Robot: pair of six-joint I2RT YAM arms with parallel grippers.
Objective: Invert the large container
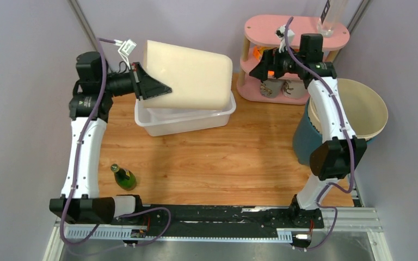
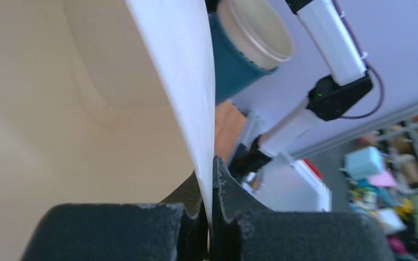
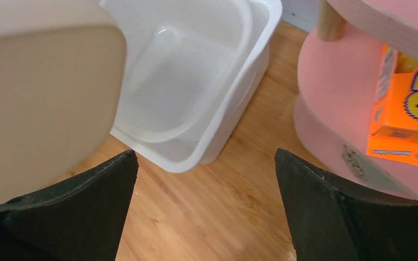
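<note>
The left gripper (image 1: 151, 87) has its jaws pinched tight on the side wall of the large cream container (image 1: 190, 73) — held off the desk (image 1: 223, 163), tipped over, directly above the clear white tub (image 1: 185, 122). The right gripper (image 3: 206, 156) hangs beside the pink shelf (image 1: 283, 27) — jaws spread wide, gripping nothing.

Container rim (image 2: 179, 81) in left claw (image 2: 210, 182)
</note>
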